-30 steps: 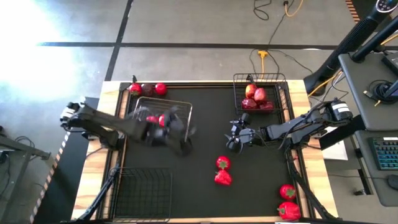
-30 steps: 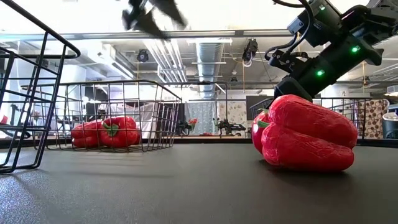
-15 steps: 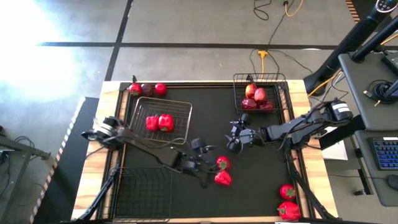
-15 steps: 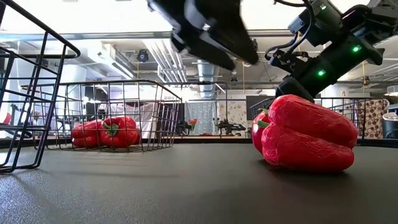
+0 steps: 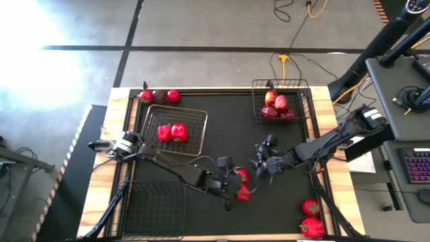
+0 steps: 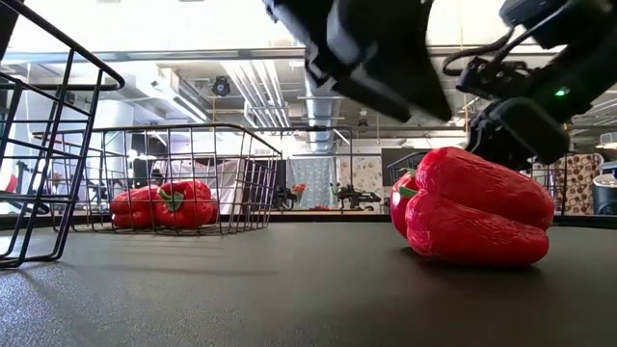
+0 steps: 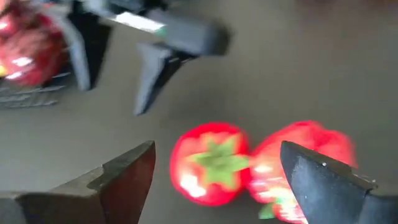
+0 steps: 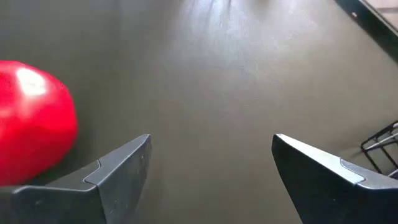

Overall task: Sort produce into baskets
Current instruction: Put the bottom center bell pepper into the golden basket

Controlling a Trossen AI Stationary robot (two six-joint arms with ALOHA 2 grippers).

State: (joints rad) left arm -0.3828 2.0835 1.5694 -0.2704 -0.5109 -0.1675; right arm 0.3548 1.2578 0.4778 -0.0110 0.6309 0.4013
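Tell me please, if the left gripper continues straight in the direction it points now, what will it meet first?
Most likely the tomato: it lies between the open fingers of the left gripper, with the red pepper touching its side. Depth is unclear, so the distance is uncertain.

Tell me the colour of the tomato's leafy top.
Green, on a red tomato; the left wrist view shows it best.

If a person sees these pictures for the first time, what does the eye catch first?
Probably both open grippers meeting mid-table: the left gripper over a tomato and a red pepper, the right gripper just beside. Then the far-right basket of apples.
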